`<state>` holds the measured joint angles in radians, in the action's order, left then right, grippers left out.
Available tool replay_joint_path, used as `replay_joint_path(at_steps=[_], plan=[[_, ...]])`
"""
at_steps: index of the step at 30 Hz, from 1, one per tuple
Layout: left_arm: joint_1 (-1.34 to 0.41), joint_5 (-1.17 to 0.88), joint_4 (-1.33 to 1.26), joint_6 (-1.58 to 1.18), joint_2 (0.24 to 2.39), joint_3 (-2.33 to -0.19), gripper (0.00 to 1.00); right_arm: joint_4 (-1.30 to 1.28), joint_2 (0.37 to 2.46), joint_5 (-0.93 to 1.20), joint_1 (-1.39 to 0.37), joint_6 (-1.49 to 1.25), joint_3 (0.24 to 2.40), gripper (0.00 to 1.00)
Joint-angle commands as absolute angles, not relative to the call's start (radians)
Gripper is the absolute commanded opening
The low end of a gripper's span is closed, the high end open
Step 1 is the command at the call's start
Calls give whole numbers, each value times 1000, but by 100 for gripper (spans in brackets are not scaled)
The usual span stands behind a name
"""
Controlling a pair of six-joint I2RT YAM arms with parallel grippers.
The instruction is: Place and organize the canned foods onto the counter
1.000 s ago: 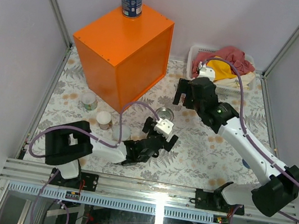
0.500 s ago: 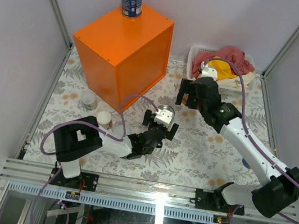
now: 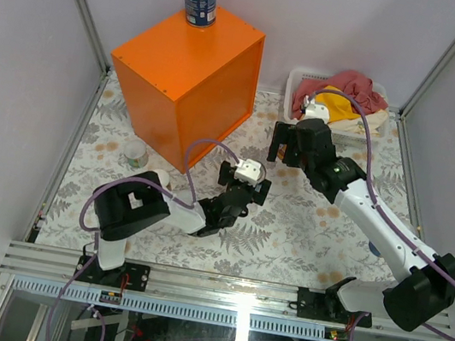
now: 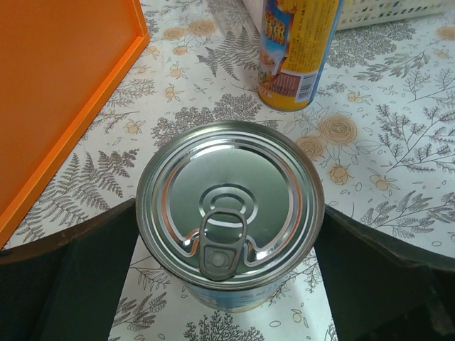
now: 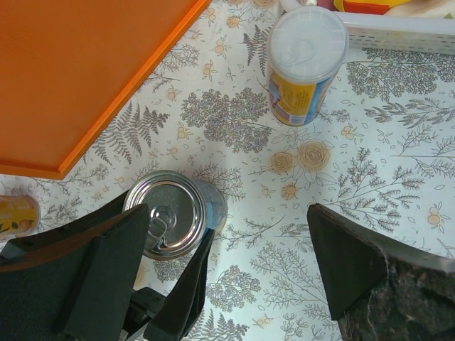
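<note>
Three hazards, as judged: uneven closing tips the can; its smooth wall slips on lifting; the close-set arms clash.

Item: short blue-labelled steel can [image 4: 229,213] with ring-pull lid, upright on floral-print table [image 4: 398,142], at five o'clock of bright orange box-shaped cabinet [image 3: 183,68].

Left gripper [image 4: 227,234]: wide, flanking it, not touching.

Right gripper [image 5: 227,213]: wide, empty, hovering close above.

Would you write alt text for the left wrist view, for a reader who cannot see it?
A silver-topped can with a pull tab stands upright between the open jaws of the left gripper. Nearby are a yellow tube and an orange cabinet.
</note>
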<state>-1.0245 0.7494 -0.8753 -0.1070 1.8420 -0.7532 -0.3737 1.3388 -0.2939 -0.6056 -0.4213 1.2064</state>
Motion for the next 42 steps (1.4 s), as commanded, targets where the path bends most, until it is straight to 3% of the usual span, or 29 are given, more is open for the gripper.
replay_joint_path(at_steps=[1, 5, 8, 12, 20, 23, 42], plan=[[-1015, 765, -1038, -100, 1859, -772, 99, -333, 1324, -291, -598, -397, 1202, 99], [-1015, 766, -1068, -81, 1856, -766, 93, -333, 1320, -288, -598, -398, 1195, 99], [-1015, 767, -1082, -65, 1856, -763, 83, -336, 1319, -287, -598, -397, 1198, 99], [-1015, 751, -1077, -50, 1859, -765, 54, -337, 1318, -282, -598, -399, 1198, 99], [-1016, 754, -1077, -50, 1811, -747, 27, -341, 1310, -280, -598, -400, 1198, 99], [-1017, 742, -1024, -47, 1780, -776, 1, -341, 1314, -276, -598, -402, 1202, 99], [-1048, 758, -552, -15, 1456, -1018, 0, -317, 1261, -331, -573, -397, 1199, 99]])
